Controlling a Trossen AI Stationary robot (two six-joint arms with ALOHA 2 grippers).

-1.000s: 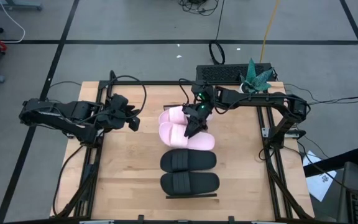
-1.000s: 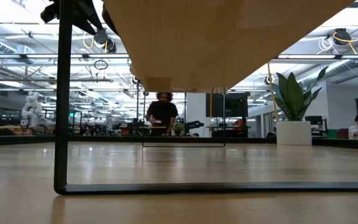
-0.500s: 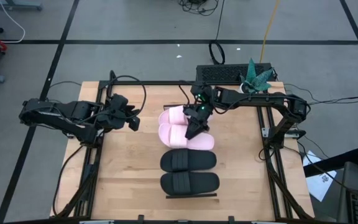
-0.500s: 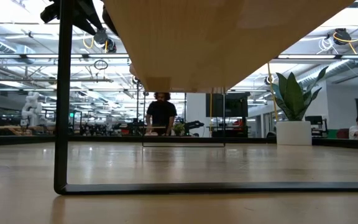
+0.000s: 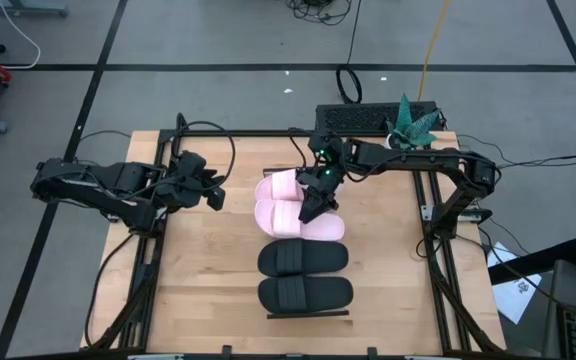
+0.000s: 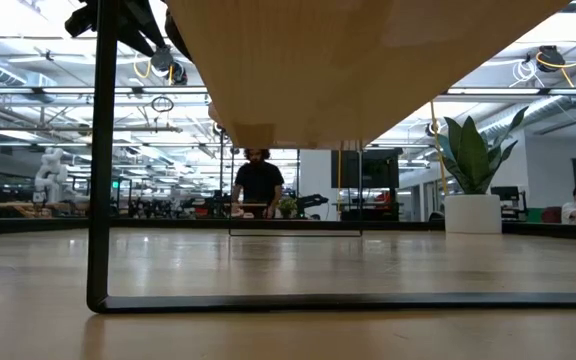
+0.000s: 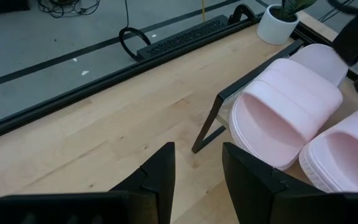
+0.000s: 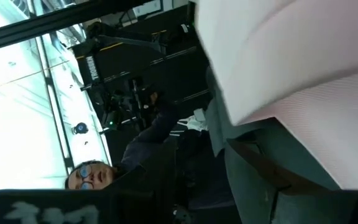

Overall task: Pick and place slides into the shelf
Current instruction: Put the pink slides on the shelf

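Two pink slides, two black slides

Pink slide; bespectacled person beyond

A potted plant and a black keyboard sit at the table's far edge. A person stands in the background. The potted plant stands to the right.

Your high view looks straight down on the whole counter. Your low view sits at counter height, facing the room. Your left wrist view looks closely at the pink slides, shared with the high view; your right wrist view presses against one.
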